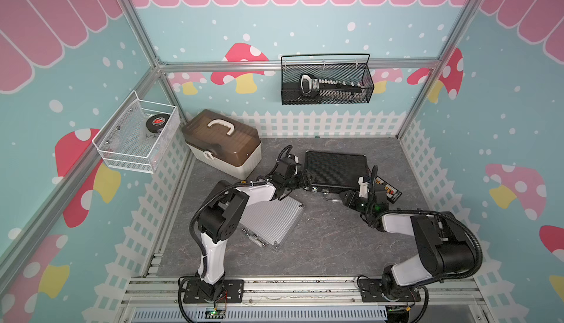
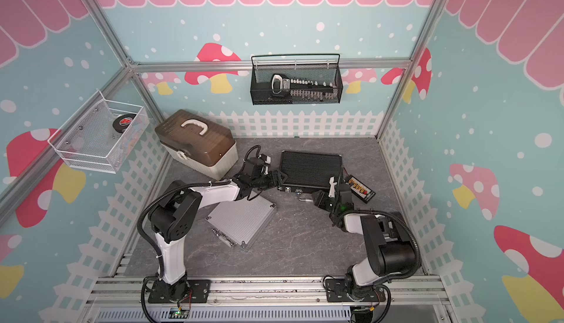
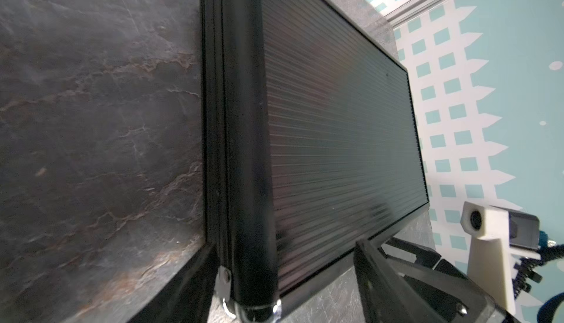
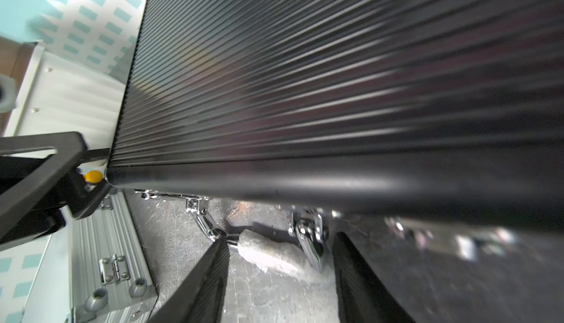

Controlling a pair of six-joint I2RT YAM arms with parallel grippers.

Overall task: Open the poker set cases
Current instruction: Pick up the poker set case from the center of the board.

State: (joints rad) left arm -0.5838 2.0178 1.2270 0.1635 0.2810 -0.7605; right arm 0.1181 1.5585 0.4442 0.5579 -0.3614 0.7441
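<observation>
The larger black ribbed case [image 1: 335,167] [image 2: 309,167] lies flat at mid-table, lid down, with its chrome latches and handle on the near side. My left gripper [image 1: 306,177] [image 3: 285,243] is open and straddles its front left corner, one finger beside the side wall. My right gripper [image 1: 337,200] [image 4: 280,239] is open low on the table, in front of the pale handle [image 4: 265,252] and a chrome latch [image 4: 308,236], holding nothing. The smaller silver case [image 1: 270,219] [image 2: 242,219] [image 4: 100,245] lies closed under the left arm.
A tall white box with a brown lid [image 1: 222,141] stands at the back left. A small black board with coloured parts [image 1: 389,191] lies right of the black case. A white wire basket [image 1: 137,135] and a black mesh basket [image 1: 326,80] hang on the walls.
</observation>
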